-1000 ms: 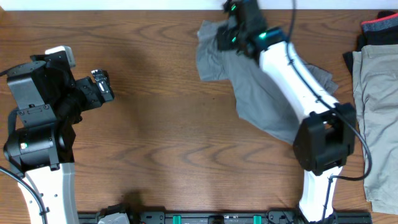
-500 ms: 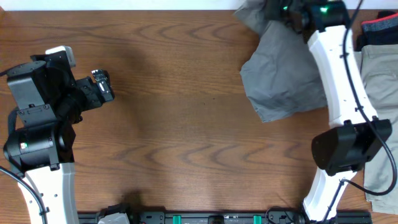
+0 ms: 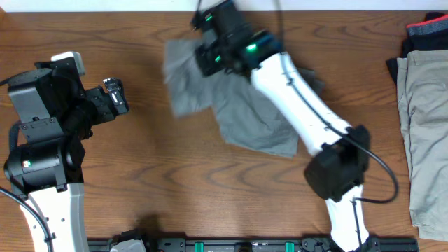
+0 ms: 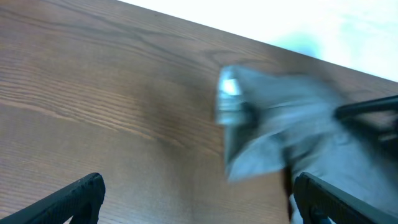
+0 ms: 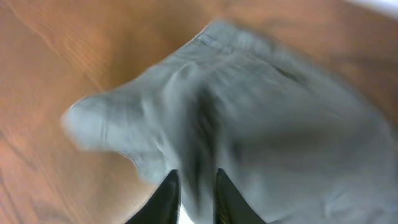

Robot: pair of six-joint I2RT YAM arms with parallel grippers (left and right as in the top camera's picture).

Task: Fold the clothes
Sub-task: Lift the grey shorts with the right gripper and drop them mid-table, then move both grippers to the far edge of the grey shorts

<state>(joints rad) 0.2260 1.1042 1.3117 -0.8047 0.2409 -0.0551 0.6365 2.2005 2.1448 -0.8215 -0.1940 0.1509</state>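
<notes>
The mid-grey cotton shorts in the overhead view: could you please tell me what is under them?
Only the brown wooden table shows around the mid-grey cotton shorts. The cloth itself hides whatever is beneath, and the white right arm crosses above part of them.

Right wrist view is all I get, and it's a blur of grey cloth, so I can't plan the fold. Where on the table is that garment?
Observer: The grey cotton shorts are still partly in the air at the right gripper, over the brown wooden table, on its far side, about midway across.
Operator: Is the left gripper near them?
Observer: No. The left gripper hangs open, apart from the cloth, toward the table's left side.
Operator: Anything else waiting?
Observer: Pale khaki trousers lie along the right edge, with a dark garment with a red band at the far corner beyond them.
</notes>
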